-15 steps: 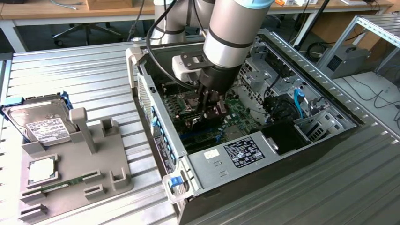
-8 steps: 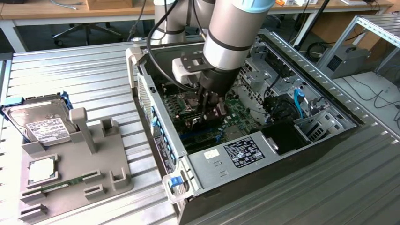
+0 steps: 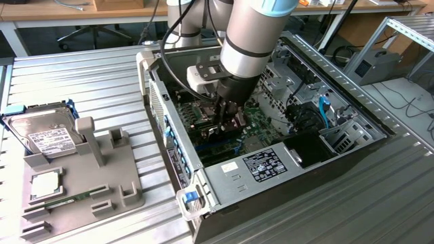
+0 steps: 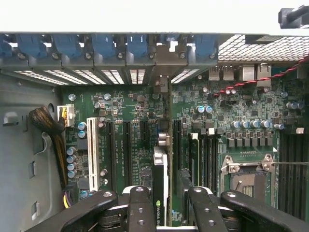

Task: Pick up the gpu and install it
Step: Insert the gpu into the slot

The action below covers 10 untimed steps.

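Observation:
My gripper [image 3: 227, 121] is reaching down into the open computer case [image 3: 224, 175] and is part open around the gpu [image 3: 233, 123], which stands on edge. From the wrist camera the gpu [image 4: 161, 186] appears as a thin upright card with a green logo on its edge, between the black fingers [image 4: 140, 208] of the gripper [image 4: 166, 210]. It stands in its slot on the green motherboard [image 4: 130, 104], between the black expansion slots [image 4: 118, 145] and the memory slots [image 4: 203, 154]. Its lower edge is hidden behind the fingers.
A row of blue bracket latches [image 4: 104, 46] lines the case's rear wall. A white slot [image 4: 92, 152], a cable bundle [image 4: 48, 123] and the CPU socket [image 4: 246, 181] flank the card. On the exterior view's left a grey fixture [image 3: 115, 173] holds a hard drive [image 3: 44, 134], a processor chip [image 3: 46, 185] and a RAM stick [image 3: 64, 199].

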{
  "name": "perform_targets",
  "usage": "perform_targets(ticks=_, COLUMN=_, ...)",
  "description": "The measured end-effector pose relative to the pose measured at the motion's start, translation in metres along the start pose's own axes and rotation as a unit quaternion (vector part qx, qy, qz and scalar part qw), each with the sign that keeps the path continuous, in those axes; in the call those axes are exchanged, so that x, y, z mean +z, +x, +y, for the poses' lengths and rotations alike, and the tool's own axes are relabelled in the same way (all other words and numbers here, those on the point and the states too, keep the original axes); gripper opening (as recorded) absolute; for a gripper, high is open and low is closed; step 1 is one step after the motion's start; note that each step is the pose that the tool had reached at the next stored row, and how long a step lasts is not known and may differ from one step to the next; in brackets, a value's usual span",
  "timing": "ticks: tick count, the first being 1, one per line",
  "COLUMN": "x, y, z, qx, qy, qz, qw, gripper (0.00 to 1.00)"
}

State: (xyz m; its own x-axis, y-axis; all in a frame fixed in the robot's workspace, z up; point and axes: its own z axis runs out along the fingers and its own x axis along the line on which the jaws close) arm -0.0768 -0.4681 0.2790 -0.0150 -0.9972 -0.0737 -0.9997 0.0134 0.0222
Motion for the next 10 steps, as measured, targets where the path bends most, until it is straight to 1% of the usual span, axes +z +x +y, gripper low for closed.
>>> perform_targets(ticks=2, x=0.0001, y=0.0, z=0.0, qx=0.0, qy=0.0, qz=0.0, qw=1.0, gripper=0.35)
perform_targets(ticks=3, x=0.0011, y=0.0, z=0.0, qx=0.0, qy=0.0001, qz=-0.0003, qw=1.0, gripper=0.35)
perform_targets(ticks=10, x=0.0072, y=0.0005, z=-0.0002, qx=0.0, qy=0.0, qz=-0.0001, qw=1.0, gripper=0.35)
